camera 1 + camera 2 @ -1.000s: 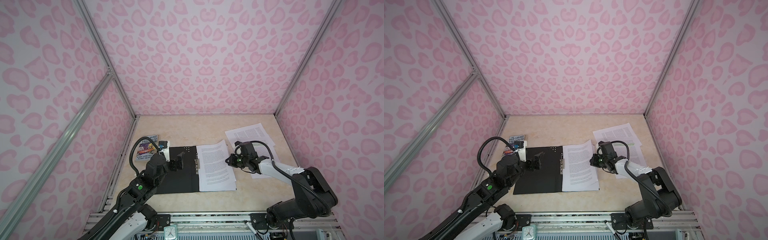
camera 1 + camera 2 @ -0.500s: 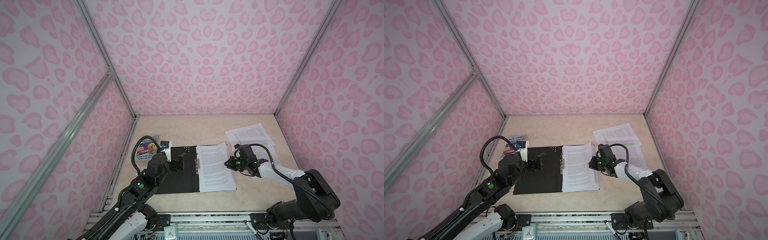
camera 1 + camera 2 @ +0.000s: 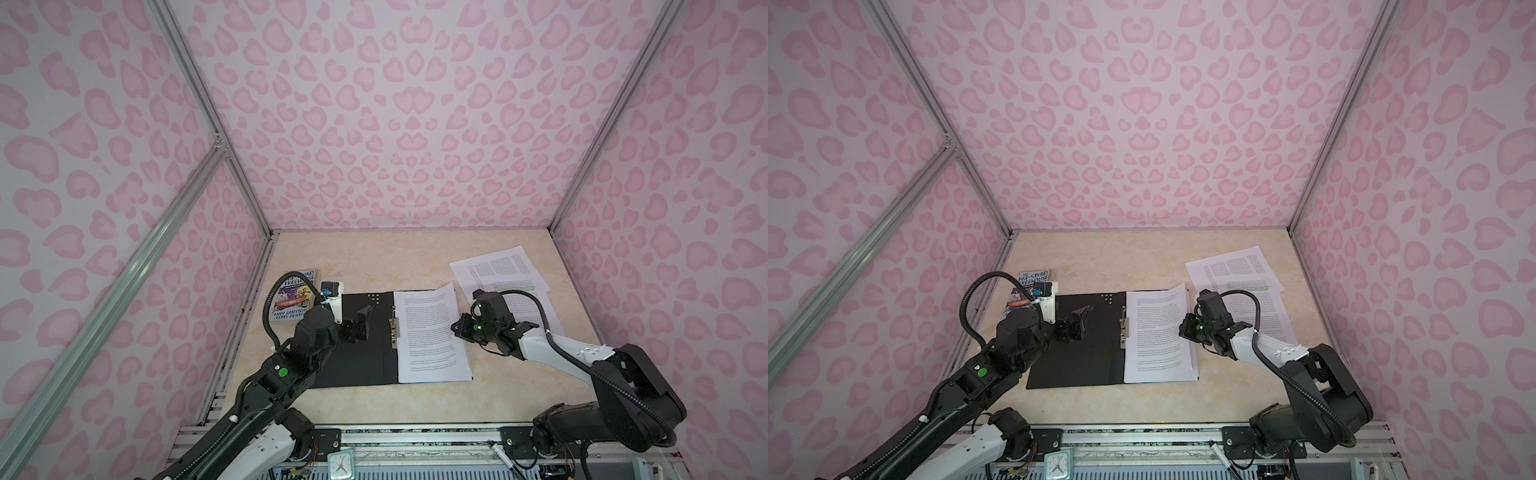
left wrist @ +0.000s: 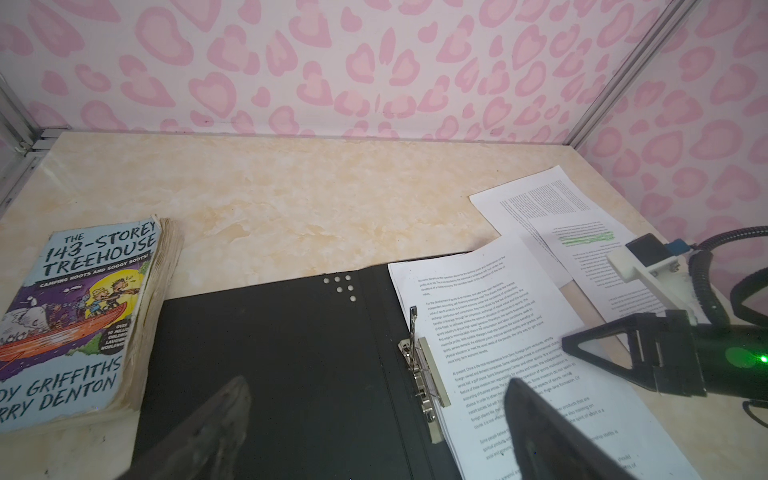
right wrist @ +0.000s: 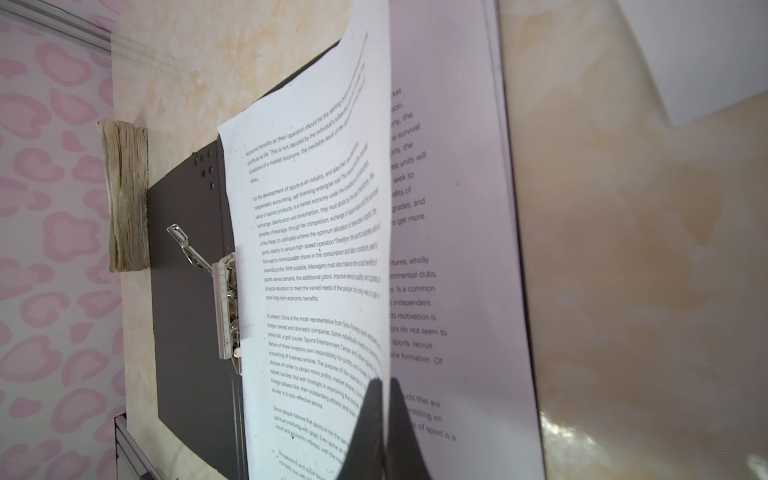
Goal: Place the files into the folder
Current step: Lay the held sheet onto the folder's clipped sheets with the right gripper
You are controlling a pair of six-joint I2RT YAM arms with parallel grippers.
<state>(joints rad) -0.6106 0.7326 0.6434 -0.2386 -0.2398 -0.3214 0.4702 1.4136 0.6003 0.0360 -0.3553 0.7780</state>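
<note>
Files [image 3: 432,353], top sheet [image 5: 316,249]: its free edge is pinched in my right pincer [image 5: 382,399], lifted and bowed up off the page beneath.
Right pincer: clamped tight on that edge, reaching in low from the right side of the stack; both top views show it at the stack's right edge.
Page beneath [image 5: 449,249]: lies flat, its print showing.
Left pincer [image 3: 360,322]: spread wide and holding nothing; I hover it over the left half of the folder [image 3: 357,365].
Folder: black, open flat on the desk [image 3: 365,257]. The stack of files covers its right half; its left half is bare but for a few small pale dots [image 4: 340,286] near the far edge.
Clip [image 4: 424,374]: metal, set along the fold, its lever [image 5: 183,241] standing up. The stack's left edge meets it; whether the sheets sit under the bar I cannot tell.
Loose sheets [image 3: 498,270]: more files, overlapped on the desk beyond my right pincer near the right wall, outside the folder. One bears a green highlighted line [image 3: 513,286].
Book [image 4: 79,316]: a colourful paperback, flat on the desk just beside the folder's far left corner.
</note>
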